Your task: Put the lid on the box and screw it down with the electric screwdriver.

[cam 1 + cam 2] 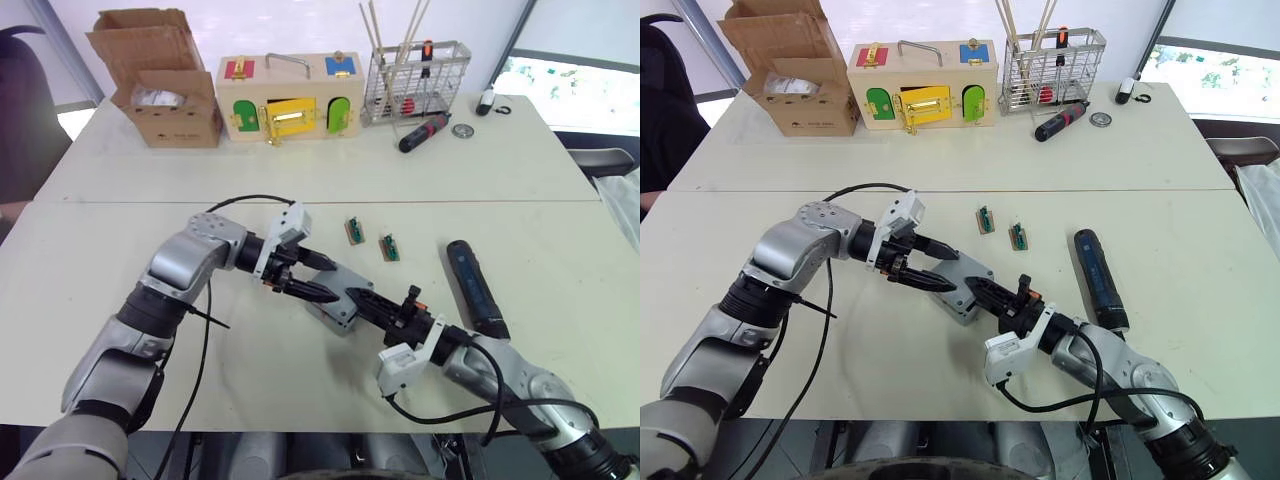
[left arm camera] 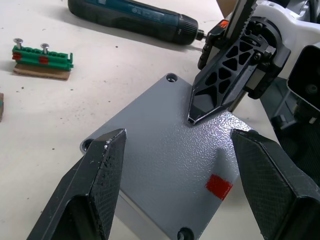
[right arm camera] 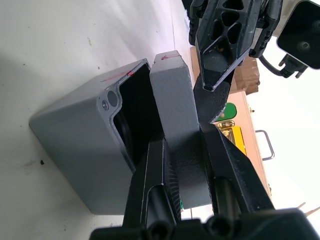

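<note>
You can see only partly inside the box [image 3: 85,150]: the lid [image 3: 175,125] and right claw [image 3: 182,165] cover part of its opening. The electric screwdriver [image 2: 132,17] is cut off at the frame edge.

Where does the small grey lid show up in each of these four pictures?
Left eye view: the lid lies mid-table, between the two grippers.
Right eye view: same spot.
Left wrist view: its flat face, between the open fingers of the left gripper.
Right wrist view: edge-on, beside the open box.
Shared landmark: the right gripper pinching the lid.
</note>
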Motion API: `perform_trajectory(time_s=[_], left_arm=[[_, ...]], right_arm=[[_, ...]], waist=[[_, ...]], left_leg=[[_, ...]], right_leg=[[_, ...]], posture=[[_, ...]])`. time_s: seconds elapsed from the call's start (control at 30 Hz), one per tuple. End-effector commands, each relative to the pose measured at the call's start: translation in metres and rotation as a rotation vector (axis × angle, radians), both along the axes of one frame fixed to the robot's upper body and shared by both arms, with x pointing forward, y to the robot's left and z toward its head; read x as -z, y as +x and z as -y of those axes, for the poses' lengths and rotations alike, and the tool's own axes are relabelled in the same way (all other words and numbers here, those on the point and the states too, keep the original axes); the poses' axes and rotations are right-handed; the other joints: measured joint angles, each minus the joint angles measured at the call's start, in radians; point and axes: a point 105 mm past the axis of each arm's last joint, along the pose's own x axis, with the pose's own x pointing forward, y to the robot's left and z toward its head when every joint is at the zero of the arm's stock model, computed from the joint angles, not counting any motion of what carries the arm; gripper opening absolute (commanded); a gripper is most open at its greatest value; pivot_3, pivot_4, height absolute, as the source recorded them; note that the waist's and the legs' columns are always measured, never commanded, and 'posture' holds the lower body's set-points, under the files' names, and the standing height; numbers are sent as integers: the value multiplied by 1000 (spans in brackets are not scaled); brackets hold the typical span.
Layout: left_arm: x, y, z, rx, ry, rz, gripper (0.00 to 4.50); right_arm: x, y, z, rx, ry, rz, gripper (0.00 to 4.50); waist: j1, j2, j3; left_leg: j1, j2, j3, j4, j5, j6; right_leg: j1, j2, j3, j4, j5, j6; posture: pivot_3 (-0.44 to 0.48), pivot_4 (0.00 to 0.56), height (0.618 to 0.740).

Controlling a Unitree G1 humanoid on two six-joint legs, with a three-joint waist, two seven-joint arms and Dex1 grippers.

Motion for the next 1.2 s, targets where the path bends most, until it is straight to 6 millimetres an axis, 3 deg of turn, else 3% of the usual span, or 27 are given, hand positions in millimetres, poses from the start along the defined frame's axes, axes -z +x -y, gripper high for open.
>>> perform_trajectory(time_s=[0.03, 0.17, 0.23, 0.6, 0.9, 1.2], left_arm=[[18, -5, 0, 23, 77, 8, 3432], [29, -4, -1, 18, 107, 31, 3432], [32, -4, 0, 17, 107, 28, 3432], [46, -6, 0, 14, 124, 20, 3432], [57, -8, -3, 19, 144, 26, 3432], [61, -11, -7, 23, 158, 22, 3432]], right_arm=[[-5, -5, -4, -17, 17, 19, 2087], [-8, -4, -1, 1, 15, 42, 3565], [-10, -4, 1, 9, 14, 52, 3565], [-19, -12, 12, 21, 17, 79, 3565], [-18, -25, 5, -19, 34, 50, 3565], [-19, -36, 36, 44, -14, 61, 3565]], waist=[[-1, -1, -1], [1, -1, -2], [2, -1, -2], [3, -1, -3], [4, -1, -11], [2, -1, -12]], left_leg=[[0, 0, 0, 0, 0, 0], [12, 0, 0, -3, -1, 1], [16, 0, 0, -3, -5, 10], [16, 0, 0, -2, -5, 10], [16, 0, 0, -2, -6, 10], [19, 0, 0, -2, -6, 11]], right_leg=[[0, 0, 0, 0, 0, 0], [12, 0, 0, -2, 0, 0], [17, 0, 0, -3, 0, 0], [17, 0, 0, -3, -1, 0], [18, 0, 0, -3, -1, 0], [21, 0, 0, -3, -1, 0]], posture=[[0, 150, 740], [0, 150, 740], [0, 150, 740], [0, 150, 740], [0, 150, 740], [0, 150, 740]])
